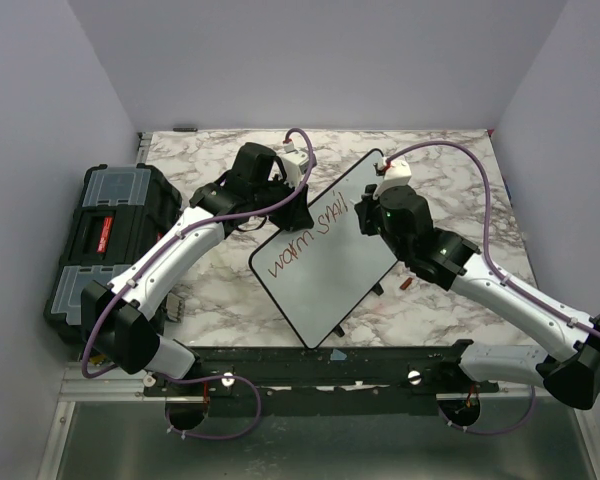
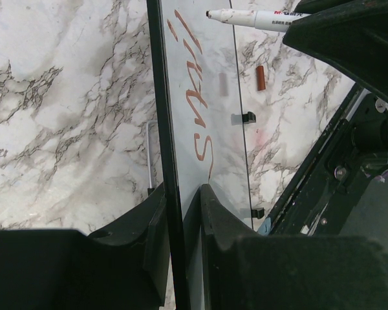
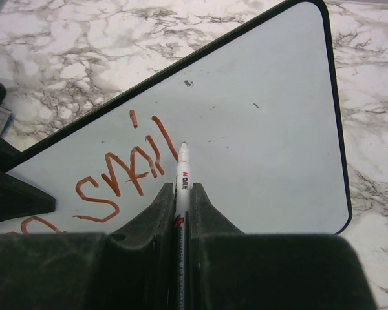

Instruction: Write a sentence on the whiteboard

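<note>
The whiteboard [image 1: 332, 285] lies slantwise on the middle of the counter [image 1: 450, 170]; the left jaws are clenched on its rim, I judge to keep it from sliding; the right jaws grasp the marker [image 3: 182, 173], its tip at the board just after "smil"; the sentence [image 1: 302, 248] is unfinished; the toolbox [image 1: 110, 235] at the left is lidded, its contents unclear.

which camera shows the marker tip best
Right wrist: the marker points straight up from the right gripper, its tip beside the rightmost red stroke on the whiteboard. Left wrist shows it sideways at the top edge, tip clear but body cropped. From the top, the gripper mostly hides it.
</note>
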{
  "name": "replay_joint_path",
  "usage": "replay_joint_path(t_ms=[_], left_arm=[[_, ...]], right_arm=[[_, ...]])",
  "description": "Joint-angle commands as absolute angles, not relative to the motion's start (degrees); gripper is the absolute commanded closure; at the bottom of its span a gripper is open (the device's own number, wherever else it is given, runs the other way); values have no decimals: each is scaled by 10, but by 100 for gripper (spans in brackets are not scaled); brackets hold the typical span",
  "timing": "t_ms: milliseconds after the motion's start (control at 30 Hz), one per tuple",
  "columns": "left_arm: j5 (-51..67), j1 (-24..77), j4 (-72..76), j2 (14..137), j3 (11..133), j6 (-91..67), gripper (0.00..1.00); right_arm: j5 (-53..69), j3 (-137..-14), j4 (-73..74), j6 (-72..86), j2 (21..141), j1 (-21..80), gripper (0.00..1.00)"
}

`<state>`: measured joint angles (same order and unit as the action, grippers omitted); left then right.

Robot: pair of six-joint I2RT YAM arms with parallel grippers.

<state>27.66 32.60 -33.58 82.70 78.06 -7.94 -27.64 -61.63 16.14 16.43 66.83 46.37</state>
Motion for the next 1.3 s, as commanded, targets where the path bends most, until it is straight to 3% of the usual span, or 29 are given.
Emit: replay_joint_path(t_ms=[0, 1267], left_arm=[[288, 339, -373, 826, 762, -50, 100], [288, 339, -373, 823, 758, -49, 100]], right_arm=[[-283, -633, 153, 164, 667, 458, 99], [-273, -645, 118, 170, 724, 430, 99]])
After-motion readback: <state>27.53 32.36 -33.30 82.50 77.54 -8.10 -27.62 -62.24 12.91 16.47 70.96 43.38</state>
